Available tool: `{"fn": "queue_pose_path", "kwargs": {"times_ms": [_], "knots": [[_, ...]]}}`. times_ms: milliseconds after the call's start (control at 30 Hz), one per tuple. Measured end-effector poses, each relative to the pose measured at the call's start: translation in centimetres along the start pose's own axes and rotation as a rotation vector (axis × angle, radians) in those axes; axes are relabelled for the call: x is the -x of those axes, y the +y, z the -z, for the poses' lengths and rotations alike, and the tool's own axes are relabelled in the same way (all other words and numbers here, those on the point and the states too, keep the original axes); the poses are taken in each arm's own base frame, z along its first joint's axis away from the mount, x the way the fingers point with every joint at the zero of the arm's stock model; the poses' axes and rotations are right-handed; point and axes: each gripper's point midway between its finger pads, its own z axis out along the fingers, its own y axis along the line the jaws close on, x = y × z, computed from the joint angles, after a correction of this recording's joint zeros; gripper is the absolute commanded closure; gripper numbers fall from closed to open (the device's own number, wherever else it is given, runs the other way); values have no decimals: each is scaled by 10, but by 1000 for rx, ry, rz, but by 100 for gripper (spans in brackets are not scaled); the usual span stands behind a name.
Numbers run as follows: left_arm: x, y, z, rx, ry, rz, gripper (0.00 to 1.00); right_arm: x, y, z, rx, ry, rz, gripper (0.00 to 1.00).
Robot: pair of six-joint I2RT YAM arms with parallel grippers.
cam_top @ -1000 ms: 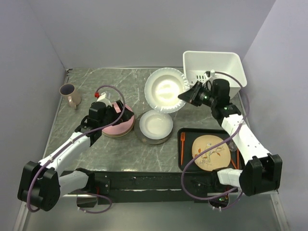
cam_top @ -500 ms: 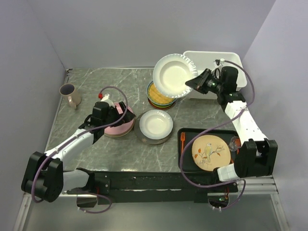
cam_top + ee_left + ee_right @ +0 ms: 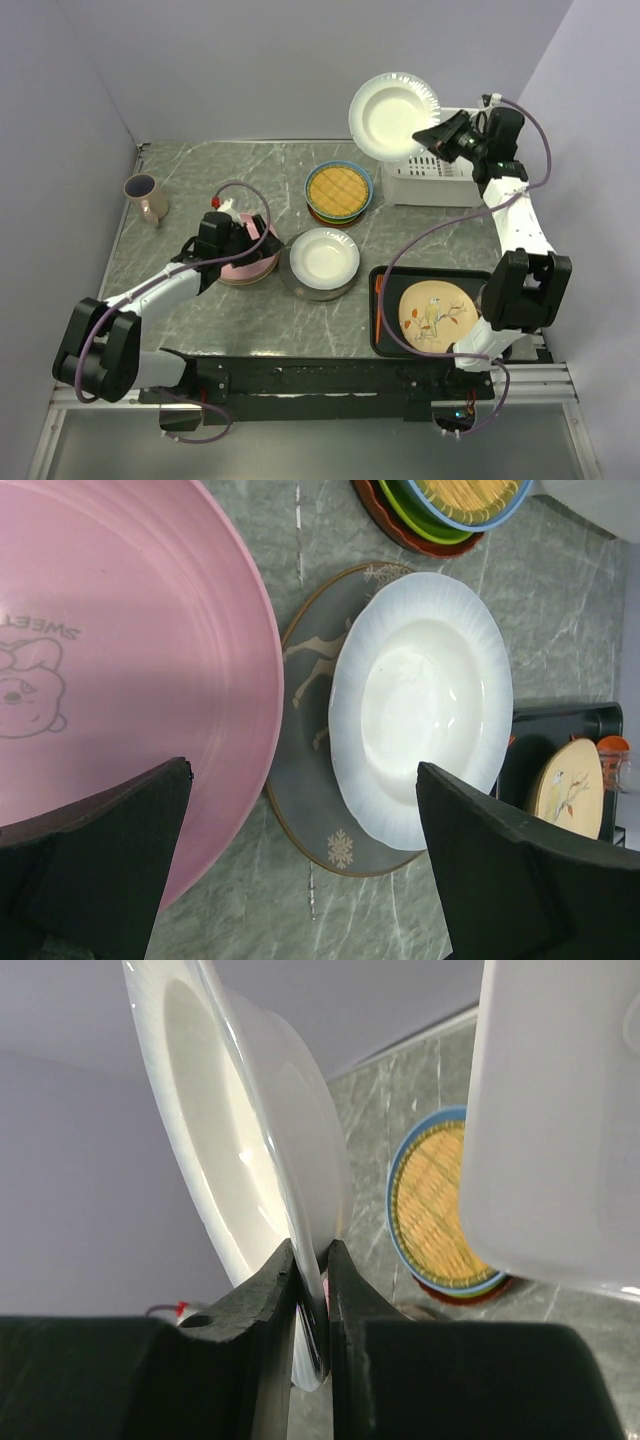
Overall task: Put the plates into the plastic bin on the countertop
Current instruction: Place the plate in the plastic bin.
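My right gripper (image 3: 432, 135) is shut on the rim of a white fluted plate (image 3: 393, 115), holding it tilted on edge in the air just left of the white plastic bin (image 3: 432, 184). In the right wrist view the fingers pinch that plate (image 3: 240, 1150) beside the bin's wall (image 3: 560, 1110). Below sits a stack topped by the yellow lattice plate (image 3: 339, 190). A second white fluted plate (image 3: 324, 257) rests on the dark grey deer plate (image 3: 310, 770). Hovering open over the edge of the pink plates (image 3: 255, 263) is my left gripper (image 3: 302, 777).
A beige mug (image 3: 145, 197) stands at the countertop's far left. At front right, a black tray (image 3: 392, 342) holds a bird-patterned plate (image 3: 438, 317) and an orange fork (image 3: 379, 303). Pale lavender-grey walls close in the left, back and right sides.
The right arm has carried the white fluted plate up and to the right, from over the lattice stack to beside the bin. The left gripper has stayed open over the pink plates.
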Motion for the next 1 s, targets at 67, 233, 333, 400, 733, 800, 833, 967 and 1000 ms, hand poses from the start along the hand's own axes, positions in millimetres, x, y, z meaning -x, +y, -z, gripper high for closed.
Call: {"fn": "queue_pose_path", "kwargs": {"times_ms": [67, 233, 333, 400, 733, 800, 833, 967, 1000], "knots": [[-1, -1, 0, -8, 6, 0, 1, 10, -1, -2, 0, -17, -5, 100], [2, -9, -1, -40, -5, -8, 1, 19, -22, -9, -31, -28, -51, 100], [2, -11, -1, -49, -4, -10, 1, 21, -42, -16, -58, -24, -93, 100], [1, -11, -1, -51, -2, -11, 1, 22, -59, -21, -84, -23, -127, 100], [-6, -17, -7, -90, 20, -15, 1, 55, -104, -47, -181, -59, -170, 100], [-10, -16, -8, -87, 31, -14, 1, 62, -103, -48, -194, -70, -158, 100], [-12, -15, -9, -86, 35, -14, 1, 65, -103, -47, -203, -77, -153, 100], [-13, -15, -9, -87, 37, -15, 1, 75, -97, -42, -228, -91, -124, 100], [-13, -16, -9, -87, 37, -16, 1, 76, -96, -41, -233, -94, -115, 100]]}}
